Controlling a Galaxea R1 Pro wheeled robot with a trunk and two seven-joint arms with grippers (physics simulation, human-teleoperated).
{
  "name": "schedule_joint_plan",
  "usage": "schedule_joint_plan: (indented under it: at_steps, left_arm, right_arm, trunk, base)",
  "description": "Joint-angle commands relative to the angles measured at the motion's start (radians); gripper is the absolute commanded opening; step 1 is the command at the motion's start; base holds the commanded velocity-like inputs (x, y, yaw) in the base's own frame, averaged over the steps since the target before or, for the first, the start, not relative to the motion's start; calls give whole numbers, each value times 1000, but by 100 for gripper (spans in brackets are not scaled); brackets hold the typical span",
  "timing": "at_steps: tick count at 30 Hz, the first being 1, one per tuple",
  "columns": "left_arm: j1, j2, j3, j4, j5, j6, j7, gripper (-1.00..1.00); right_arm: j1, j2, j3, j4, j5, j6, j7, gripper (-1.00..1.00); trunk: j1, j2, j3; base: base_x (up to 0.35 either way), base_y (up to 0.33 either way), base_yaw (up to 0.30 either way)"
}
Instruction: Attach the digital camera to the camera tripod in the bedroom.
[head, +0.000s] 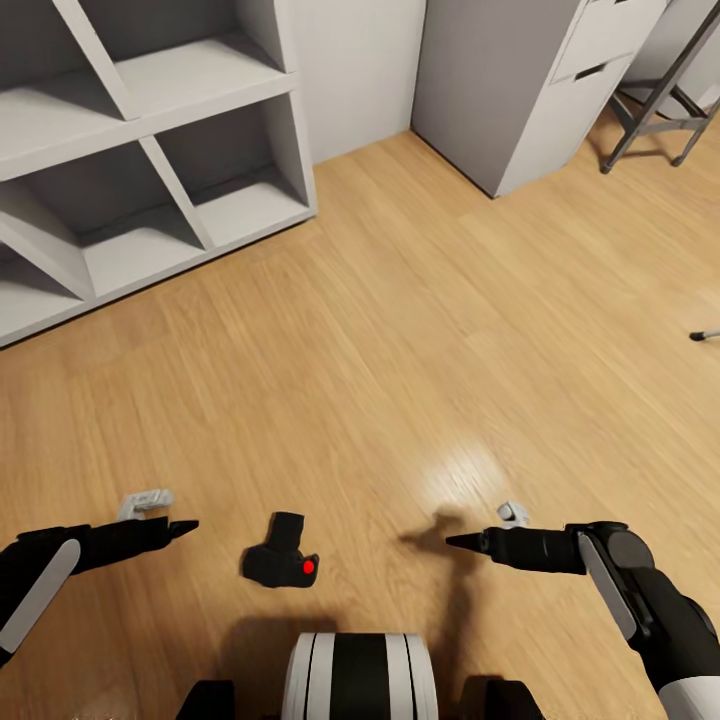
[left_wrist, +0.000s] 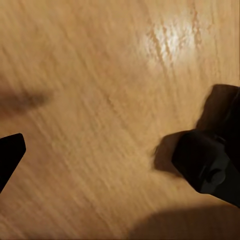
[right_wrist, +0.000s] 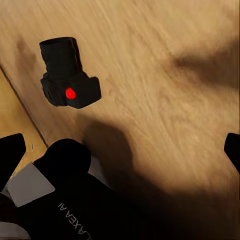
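The camera (head: 281, 561) lies on the wood floor (head: 400, 330) just ahead of the robot's base (head: 358, 675), red button (head: 308, 567) facing up, between the two arms; left gripper (head: 172, 528) hangs off to its left, pointing inward, nothing in it, and how wide its jaws stand I cannot tell; right gripper (head: 470, 541) points in from the other side, well apart from the camera, jaws spread wide in its wrist view with only floor between them; that wrist view catches the camera (right_wrist: 67, 75) too, clear of the fingertips (right_wrist: 10, 150); left wrist view has it dark and blurred (left_wrist: 210, 160); white shelves (head: 150, 150) upper left, grey cabinet (head: 520, 90) at the back, a tripod foot (head: 700, 335) at the right edge.
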Motion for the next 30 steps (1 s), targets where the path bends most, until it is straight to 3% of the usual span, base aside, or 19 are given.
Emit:
schedule_joint_plan:
  at_steps: [1, 2, 6, 12, 22, 24, 30]
  left_arm:
    - [0, 0, -1, -2, 0, 3, -2, 100]
    - [0, -1, -1, -3, -1, 3, -2, 100]
    - [0, -2, -1, -6, -1, 4, -3, 100]
    - [0, -3, -2, -40, -1, 14, -4, 100]
    - [0, -5, -3, -108, -7, 95, 9, 100]
    - [0, -5, -4, -117, -19, 101, 13, 100]
    - [0, -14, -11, -141, -126, 72, 18, 100]
  right_arm:
    - [0, -13, -1, 0, 6, 3, 54, 100]
    - [0, -30, -1, 2, 7, 1, 114, 100]
    - [0, -44, -1, 3, 8, -2, 164, 100]
    - [0, -50, -1, 3, 9, -6, 180, 100]
    - [0, -51, -1, 3, 10, -8, 177, 100]
    - [0, -51, 0, 3, 10, -8, 174, 100]
    - [0, -50, -1, 3, 9, -8, 156, 100]
  trunk:
    - [0, 0, -5]
    - [1, -1, -8]
    - [2, -1, -16]
    - [2, -1, -16]
    - [2, -1, -16]
    - [2, -1, -16]
    - [2, -1, -16]
  base:
    - [0, 0, 0]
    - [0, 0, 0]
    - [0, 0, 0]
    - [0, 0, 0]
    - [0, 0, 0]
    - [0, 0, 0]
    - [0, 0, 0]
